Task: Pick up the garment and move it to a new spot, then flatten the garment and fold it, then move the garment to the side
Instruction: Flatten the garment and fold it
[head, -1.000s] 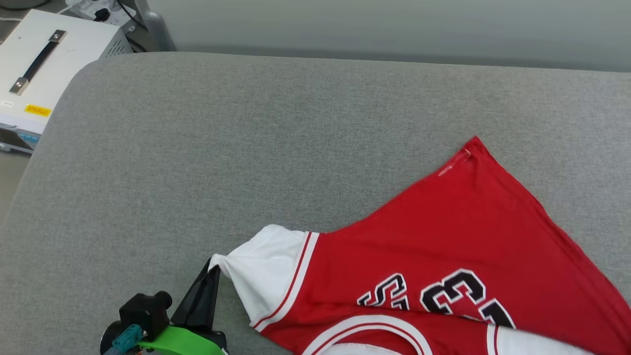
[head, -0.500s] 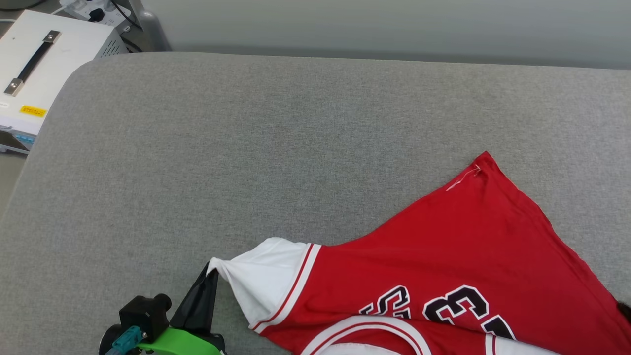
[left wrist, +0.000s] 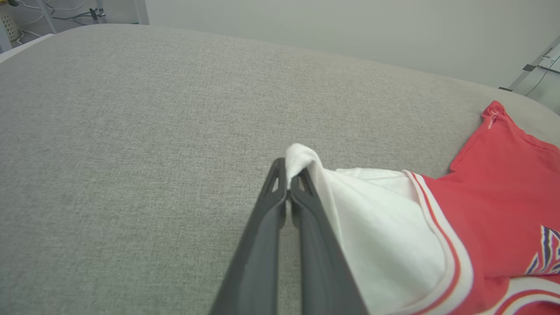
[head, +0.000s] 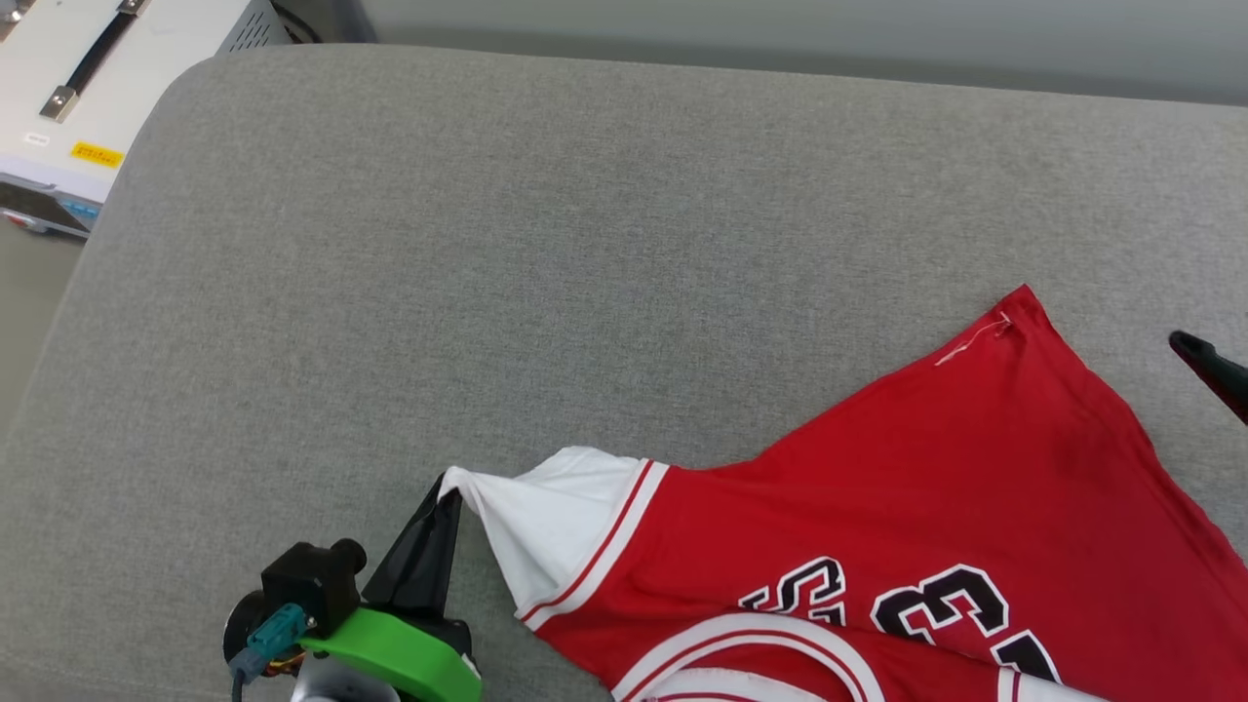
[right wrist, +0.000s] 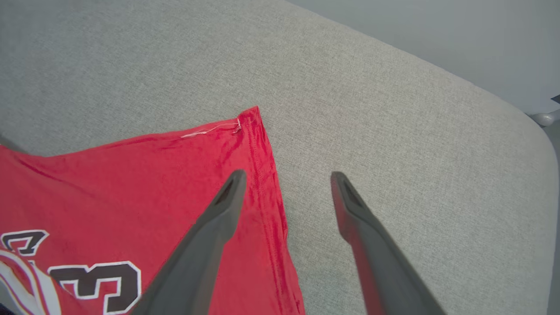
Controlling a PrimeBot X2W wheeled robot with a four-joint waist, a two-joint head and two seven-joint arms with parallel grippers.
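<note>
Overhead, a white metal box [head: 58,107] with a black handle stands off the rounded corner of the grey woven counter [head: 487,244]. The red T-shirt [head: 926,468] lies spread at the lower right.

Left wrist view: the left gripper [left wrist: 286,168] has its jaws pressed together, pinching the soft white sleeve tip [left wrist: 302,155].

Right wrist view: the right gripper [right wrist: 287,176] hangs with jaws spread over the shirt's stitched hem, near a loose white thread [right wrist: 210,130].

Laboratory-type room: white instrument case [head: 58,112] with carry handle [head: 93,60] and yellow label [head: 97,154]; loose cables [left wrist: 65,17] along a plain wall [left wrist: 350,30].
</note>
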